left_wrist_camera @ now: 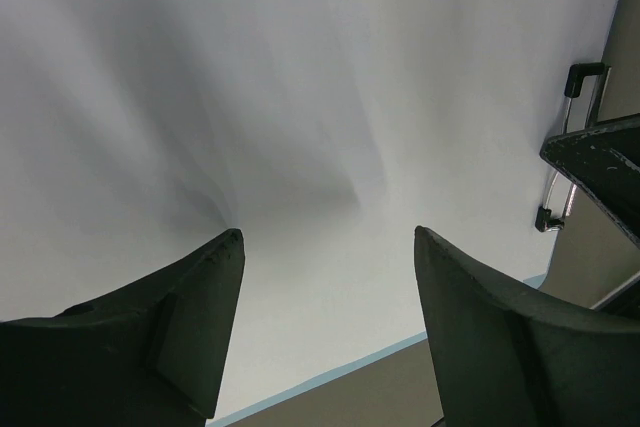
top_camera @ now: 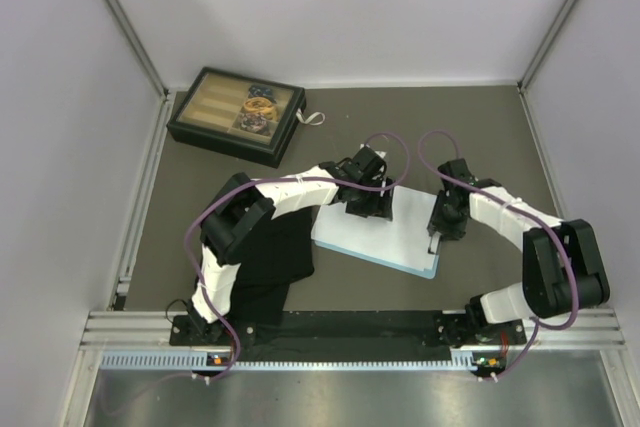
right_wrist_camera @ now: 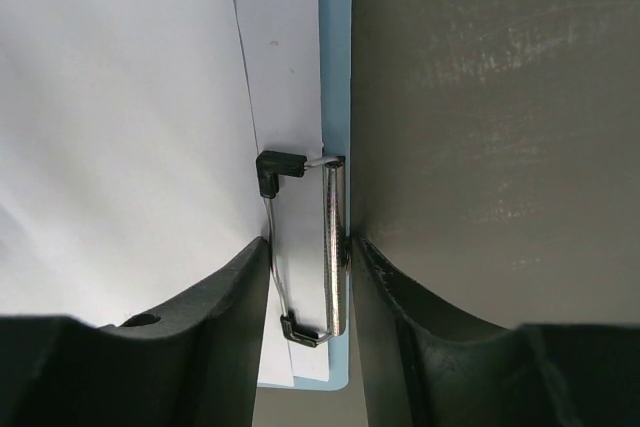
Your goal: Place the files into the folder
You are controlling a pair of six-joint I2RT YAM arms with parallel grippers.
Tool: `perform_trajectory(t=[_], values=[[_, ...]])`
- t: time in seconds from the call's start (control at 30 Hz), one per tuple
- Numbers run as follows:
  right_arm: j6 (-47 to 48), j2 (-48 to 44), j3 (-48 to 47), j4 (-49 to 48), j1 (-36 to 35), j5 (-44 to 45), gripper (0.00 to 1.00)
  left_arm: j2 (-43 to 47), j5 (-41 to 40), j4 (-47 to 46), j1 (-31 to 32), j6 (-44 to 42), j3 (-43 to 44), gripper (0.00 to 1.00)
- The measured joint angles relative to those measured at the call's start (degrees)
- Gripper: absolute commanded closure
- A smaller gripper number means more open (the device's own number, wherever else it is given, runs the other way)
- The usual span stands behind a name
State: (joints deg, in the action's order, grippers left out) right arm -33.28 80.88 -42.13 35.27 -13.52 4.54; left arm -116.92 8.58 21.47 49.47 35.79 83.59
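Grey bench (top_camera: 480, 127): your files (top_camera: 385, 232) lie on the folder (right_wrist_camera: 336, 47) under the spread left pincer (left_wrist_camera: 328, 232); your right pincer (right_wrist_camera: 310, 245) squeezes the clip (right_wrist_camera: 335, 237). Clamping apparently remains.

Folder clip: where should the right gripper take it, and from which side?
Pinch across the silver clip and its wire lever, coming straight down at the short edge of the folder. The clip lies flat along that edge, files on one side, bare table on the other, so a finger probably fits each side. The right gripper straddles it that way.
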Motion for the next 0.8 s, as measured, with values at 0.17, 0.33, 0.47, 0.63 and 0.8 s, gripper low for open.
perform_trajectory(t=[0.17, 0.33, 0.47, 0.63, 0.8], values=[[0.07, 1.01, -0.68, 0.28, -0.26, 0.35, 0.82, -1.05, -0.79, 0.24, 0.02, 0.07, 0.76, 0.27], [0.09, 1.51, -1.07, 0.68, -0.42, 0.76, 1.0, -1.99, -1.9, 1.01, 0.02, 1.22, 2.01, 0.27], [0.35, 0.79, -0.46, 0.07, -0.46, 0.61, 1.0, -2.29, -2.21, 1.53, 0.0, 2.51, 2.49, 0.27], [1.55, -4.17, 4.0, -4.52, -0.42, -0.44, 1.0, -2.36, -2.75, 1.6, 0.02, 3.37, 2.49, 0.27], [2.56, -6.88, 6.84, -8.83, 0.85, -3.3, 1.0, -2.38, -3.85, 2.14, -0.11, 3.52, 2.58, 0.27]])
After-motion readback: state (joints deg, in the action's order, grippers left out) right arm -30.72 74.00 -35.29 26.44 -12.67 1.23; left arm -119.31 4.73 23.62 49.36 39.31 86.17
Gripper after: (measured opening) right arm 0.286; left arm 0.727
